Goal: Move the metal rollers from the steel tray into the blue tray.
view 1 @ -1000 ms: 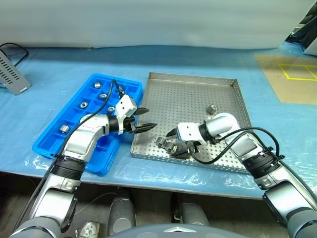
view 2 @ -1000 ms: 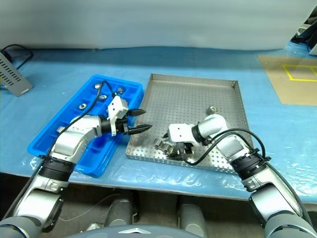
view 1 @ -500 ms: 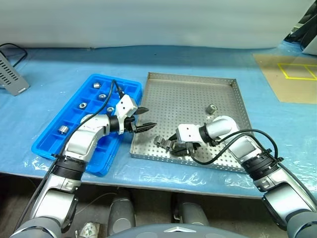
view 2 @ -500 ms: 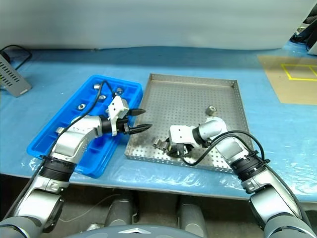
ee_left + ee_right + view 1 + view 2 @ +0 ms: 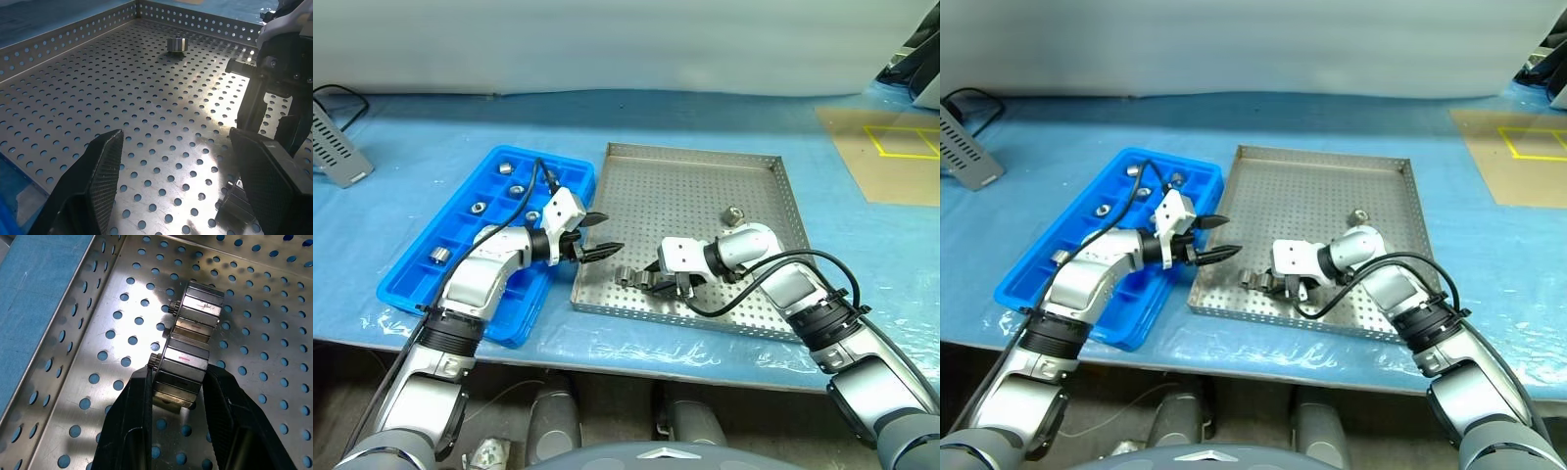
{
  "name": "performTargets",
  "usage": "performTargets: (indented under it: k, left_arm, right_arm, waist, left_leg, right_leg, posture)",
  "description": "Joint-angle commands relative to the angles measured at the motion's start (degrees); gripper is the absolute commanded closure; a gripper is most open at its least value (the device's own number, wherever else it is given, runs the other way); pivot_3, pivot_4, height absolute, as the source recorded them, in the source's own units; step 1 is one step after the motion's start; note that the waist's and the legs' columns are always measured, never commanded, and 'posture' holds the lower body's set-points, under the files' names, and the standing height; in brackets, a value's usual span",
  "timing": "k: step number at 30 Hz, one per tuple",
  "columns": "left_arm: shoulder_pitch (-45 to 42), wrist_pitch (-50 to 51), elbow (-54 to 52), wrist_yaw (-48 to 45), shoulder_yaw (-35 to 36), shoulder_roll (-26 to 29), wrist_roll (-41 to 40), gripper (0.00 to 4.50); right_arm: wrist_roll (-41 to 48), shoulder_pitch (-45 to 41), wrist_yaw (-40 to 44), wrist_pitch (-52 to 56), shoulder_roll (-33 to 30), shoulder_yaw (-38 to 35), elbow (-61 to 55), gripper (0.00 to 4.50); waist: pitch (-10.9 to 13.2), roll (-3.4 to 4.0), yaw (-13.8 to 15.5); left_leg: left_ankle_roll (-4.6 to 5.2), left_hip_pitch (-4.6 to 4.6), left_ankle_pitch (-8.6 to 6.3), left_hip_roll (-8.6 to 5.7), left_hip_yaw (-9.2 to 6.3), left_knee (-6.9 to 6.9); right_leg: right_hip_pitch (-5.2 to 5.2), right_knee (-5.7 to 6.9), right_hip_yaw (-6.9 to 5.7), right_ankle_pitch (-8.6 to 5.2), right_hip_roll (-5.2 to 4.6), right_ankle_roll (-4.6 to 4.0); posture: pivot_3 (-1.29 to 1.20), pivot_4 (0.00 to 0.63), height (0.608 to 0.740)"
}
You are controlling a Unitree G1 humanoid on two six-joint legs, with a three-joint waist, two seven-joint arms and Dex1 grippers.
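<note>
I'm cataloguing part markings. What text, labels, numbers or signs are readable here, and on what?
None can be read.
metal rollers: faint reddish and dark marks on the facets, too small to read.
yellow outlined square on the brown mat: a floor marking, no words.

On the blue-covered counter [image 5: 862, 259], the steel tray [image 5: 685, 186] sits just right of the blue tray [image 5: 431, 279]. The left claw [image 5: 598, 235] hovers spread between them. The right claw [image 5: 636, 280] pinches metal rollers [image 5: 625, 276] near the steel tray's front edge; another roller [image 5: 732, 212] lies apart.
</note>
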Motion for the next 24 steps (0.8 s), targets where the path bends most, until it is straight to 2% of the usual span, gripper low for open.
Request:
performTargets:
  k: [1, 7, 9, 13, 16, 22, 24]
  left_arm:
    - [-0.29, -0.58, -0.92, 0.07, 0.66, 0.03, -0.01, 0.80]
    - [-0.23, -0.37, -1.40, 0.18, 0.67, 0.04, -0.06, 0.80]
    - [-0.27, -0.46, -1.48, 0.21, 0.75, 0.09, -0.05, 0.80]
    - [-1.10, 0.00, -2.04, -0.78, 1.93, 0.49, -1.55, 0.80]
    - [-1.69, 5.18, -6.50, -5.34, 6.07, 1.41, -10.67, 0.80]
    - [-5.60, 4.43, -2.93, -7.55, 7.24, 3.14, -10.84, 0.80]
    - [-6.26, 6.92, -1.52, -8.94, 5.80, 3.54, -10.86, 0.49]
  right_arm:
    - [0.11, -0.49, -1.76, -0.92, 0.20, -1.98, -0.29, 3.41]
    - [2.69, -0.86, -2.43, 0.74, 1.70, -3.46, -0.17, 3.41]
    - [5.44, -1.64, -4.51, 7.35, 3.97, -6.00, 0.31, 3.41]
    - [14.59, 0.78, -0.34, 20.56, 2.46, -10.47, -5.66, 3.41]
    - [20.00, 2.97, 0.45, 28.15, 0.58, -13.66, -8.86, 3.41]
    - [20.74, 6.18, -1.27, 28.48, -1.84, -14.31, -11.05, 3.41]
    - [20.76, 6.22, -2.21, 28.25, -1.60, -14.26, -11.28, 3.41]
  waist:
    - [0.00, 0.00, 0.00]
    - [0.00, 0.00, 0.00]
    - [0.00, 0.00, -0.01]
    - [0.00, 0.01, 0.23]
    - [0.01, 0.01, 0.38]
    - [0.02, 0.02, 0.27]
    - [0.03, 0.04, -0.02]
  left_leg:
    - [0.00, 0.00, 0.00, 0.00, 0.00, 0.00]
    - [0.00, 0.00, 0.00, 0.00, 0.00, 0.00]
    - [0.00, 0.00, 0.00, 0.00, 0.00, -0.01]
    - [0.00, -0.04, 0.00, -0.01, 0.00, -0.03]
    - [0.00, -0.08, 0.00, -0.01, 0.01, -0.07]
    - [-0.03, 0.01, 0.01, -0.01, 0.02, -0.07]
    - [-0.03, 0.04, 0.01, -0.03, 0.03, -0.06]
  right_leg:
    - [0.00, 0.00, 0.00, 0.00, 0.00, 0.00]
    - [0.00, 0.00, 0.00, 0.00, 0.00, 0.00]
    - [-0.01, 0.00, 0.00, 0.00, 0.00, 0.00]
    - [-0.05, -0.01, 0.01, 0.00, 0.00, 0.00]
    - [-0.05, -0.08, -0.01, 0.00, 0.00, 0.00]
    - [-0.02, -0.06, 0.00, 0.00, 0.00, -0.01]
    - [-0.02, -0.05, 0.06, 0.00, 0.00, 0.00]
  posture:
    - [-0.16, 0.150, 0.740]
    - [-0.16, 0.150, 0.740]
    - [-0.16, 0.150, 0.740]
    - [-0.15, 0.150, 0.740]
    - [-0.15, 0.150, 0.740]
    - [-0.17, 0.150, 0.740]
    - [-0.17, 0.150, 0.740]
